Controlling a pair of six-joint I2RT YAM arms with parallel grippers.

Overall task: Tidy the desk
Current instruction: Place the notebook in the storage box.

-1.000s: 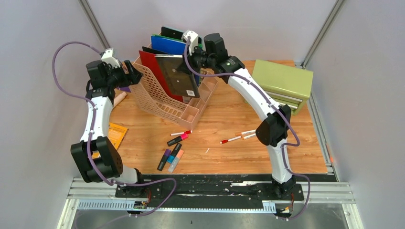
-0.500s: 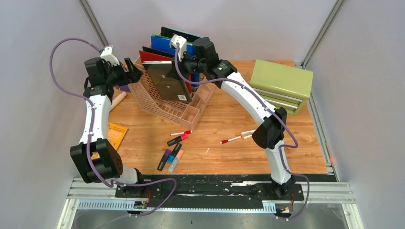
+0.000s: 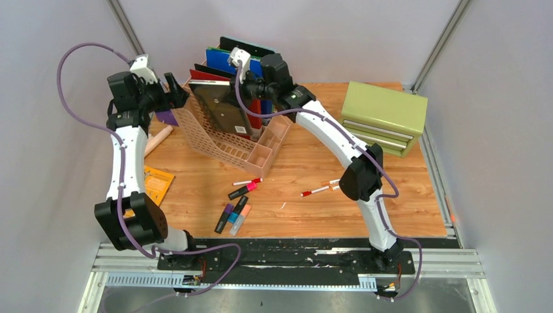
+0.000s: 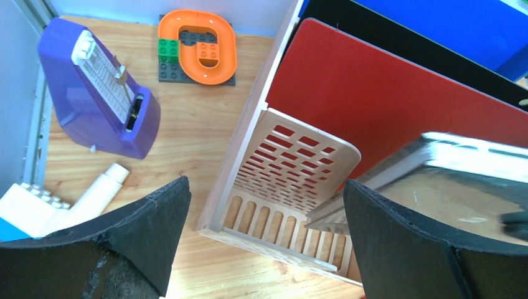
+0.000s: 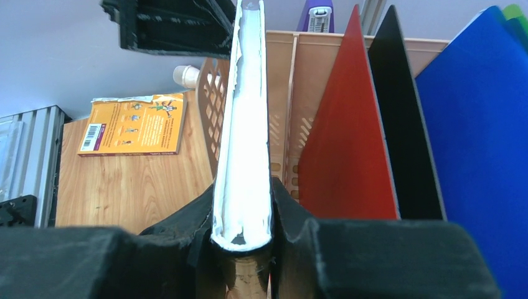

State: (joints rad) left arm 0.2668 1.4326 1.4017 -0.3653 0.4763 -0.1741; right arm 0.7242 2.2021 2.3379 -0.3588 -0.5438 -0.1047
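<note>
Lying long axis left to right — desk [image 3: 404, 195], rail [image 3: 293, 244] nearest.

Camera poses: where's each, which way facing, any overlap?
Top external: above and behind the bases, facing down over the desk; left arm and right arm whole.
Left wrist: on its arm, facing down at the rack end; open left claw frames it.
Right wrist: on its arm, facing along the book clamped in the right claw.
Shared: rack and red folder, all three.

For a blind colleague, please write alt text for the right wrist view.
The right jaws clamp a book, white pages showing, at a rack holding red, black and blue folders. An orange booklet lies on the desk at left.
</note>
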